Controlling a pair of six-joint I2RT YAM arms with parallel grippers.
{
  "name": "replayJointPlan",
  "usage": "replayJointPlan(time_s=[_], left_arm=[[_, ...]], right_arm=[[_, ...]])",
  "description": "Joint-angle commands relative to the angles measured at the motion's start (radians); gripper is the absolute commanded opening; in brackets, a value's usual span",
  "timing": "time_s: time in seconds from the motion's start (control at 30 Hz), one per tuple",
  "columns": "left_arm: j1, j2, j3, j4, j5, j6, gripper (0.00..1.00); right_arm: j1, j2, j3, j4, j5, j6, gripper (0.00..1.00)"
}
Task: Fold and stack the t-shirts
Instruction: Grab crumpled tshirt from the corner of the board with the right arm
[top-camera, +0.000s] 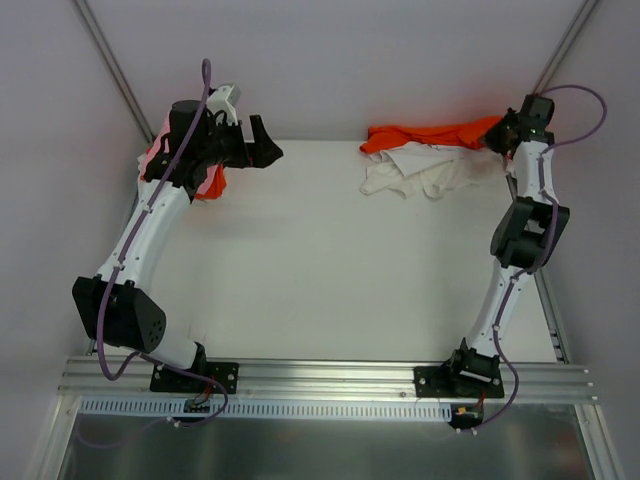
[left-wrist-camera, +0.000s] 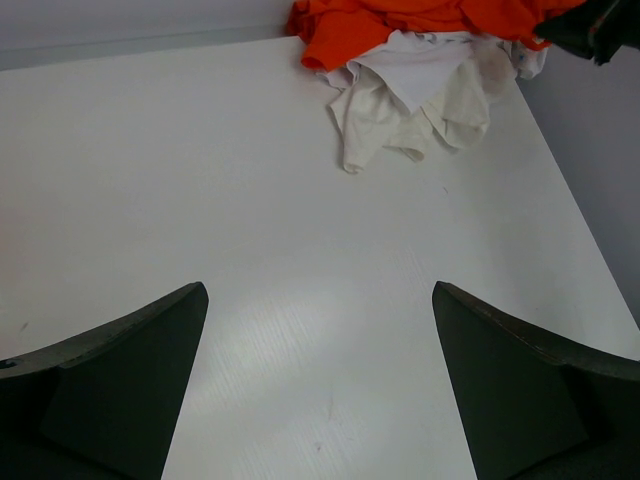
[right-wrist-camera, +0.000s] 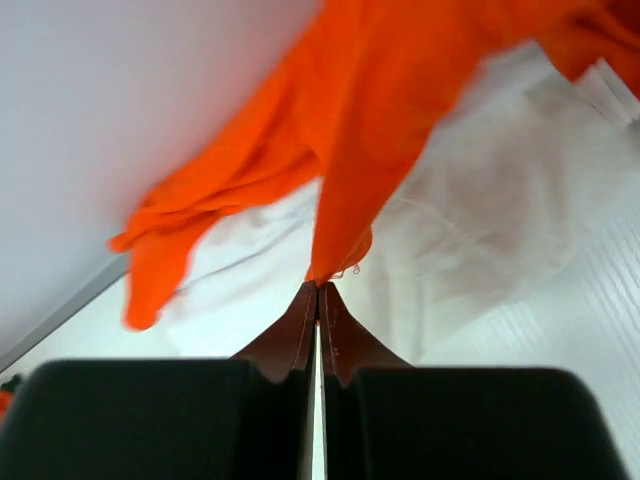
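While my right gripper (right-wrist-camera: 318, 288) pinches the orange t-shirt (right-wrist-camera: 380, 120) at its edge, my left gripper (left-wrist-camera: 320, 290) hangs spread. The table (left-wrist-camera: 200, 160) stretches wide between them.

A bright orange t-shirt (right-wrist-camera: 380, 120) hangs stretched from the closed right gripper (right-wrist-camera: 318, 288) over a crumpled white t-shirt (right-wrist-camera: 480, 220) just beneath, while a pink t-shirt (top-camera: 151, 157) and second orange t-shirt (top-camera: 212, 184) bunch behind the left gripper (top-camera: 262, 142).

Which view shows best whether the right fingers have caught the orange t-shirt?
Right wrist: the right gripper has its fingers shut on an edge of the orange t-shirt. Top external shows the fingers small and dark against the orange; left wrist shows only a dark corner of that gripper.
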Motion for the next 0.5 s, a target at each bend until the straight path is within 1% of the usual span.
replayJointPlan(time_s=[0.0, 0.2, 0.37, 0.47], left_arm=[[-0.015, -0.052, -0.057, 0.096, 0.050, -0.020, 0.99], [-0.017, -0.098, -0.138, 0.143, 0.089, -0.023, 0.99], [-0.017, -0.145, -0.212, 0.174, 0.113, -0.018, 0.99], [-0.020, -0.179, -0.265, 0.203, 0.136, -0.028, 0.99]], right_arm=[[0.013, -0.239, 0.002, -0.003, -0.058, -0.044, 0.00], [0.015, -0.395, -0.016, -0.029, -0.070, -0.042, 0.00], [0.019, -0.515, -0.076, -0.073, -0.093, -0.041, 0.00], [0.030, -0.585, -0.079, -0.113, -0.102, -0.042, 0.00]])
